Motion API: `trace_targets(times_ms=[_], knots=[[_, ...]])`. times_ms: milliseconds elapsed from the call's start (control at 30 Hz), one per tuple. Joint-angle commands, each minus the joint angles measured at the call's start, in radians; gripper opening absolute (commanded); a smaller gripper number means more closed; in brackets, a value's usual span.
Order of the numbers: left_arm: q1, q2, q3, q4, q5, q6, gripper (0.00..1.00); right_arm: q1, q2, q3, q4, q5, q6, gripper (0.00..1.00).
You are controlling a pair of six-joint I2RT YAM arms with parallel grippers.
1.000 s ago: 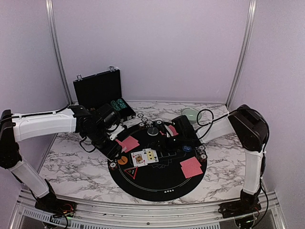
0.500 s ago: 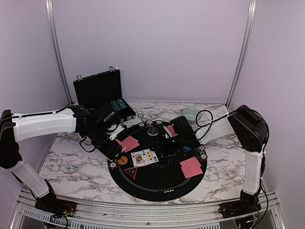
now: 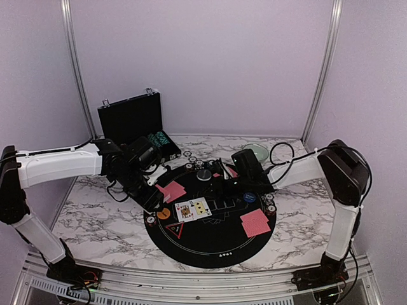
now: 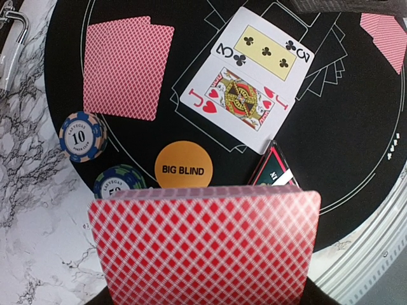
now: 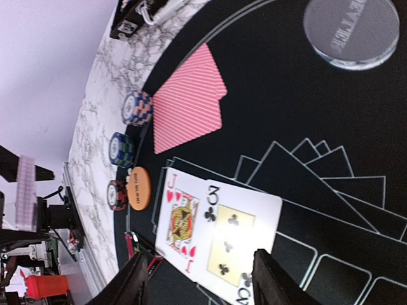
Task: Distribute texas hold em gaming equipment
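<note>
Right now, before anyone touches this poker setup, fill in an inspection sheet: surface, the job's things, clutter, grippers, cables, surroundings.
Surface: marble table carrying a round black mat.
Job's things: jack of hearts and three of clubs face up; face-down cards beside them; chip stacks on the mat's rim; orange big blind disc; blue disc; dealer disc.
Clutter: open black case and green bowl at the back.
Grippers: left gripper shut on a deck of cards; right gripper open above the face-up cards.
Cables: black cable loops beside the right arm.
Surroundings: lilac walls, metal posts.
</note>
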Motion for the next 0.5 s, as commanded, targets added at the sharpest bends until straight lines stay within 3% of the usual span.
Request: trace_targets(times_ms=[0,167,467], knots=[[-0.006,0.016,0.050,0.007,0.009,0.004,0.50,-0.005,-0.081,-0.001,0.050,-0.088,0.039,0.58],[-0.030,0.040,0.082,-0.011,-0.007,0.004,0.50,0.007,-0.100,-0.031,0.169,-0.183,0.126,0.67],[-0.084,0.081,0.138,-0.036,-0.028,-0.003,0.50,0.065,-0.047,-0.043,0.368,-0.263,0.281,0.70]])
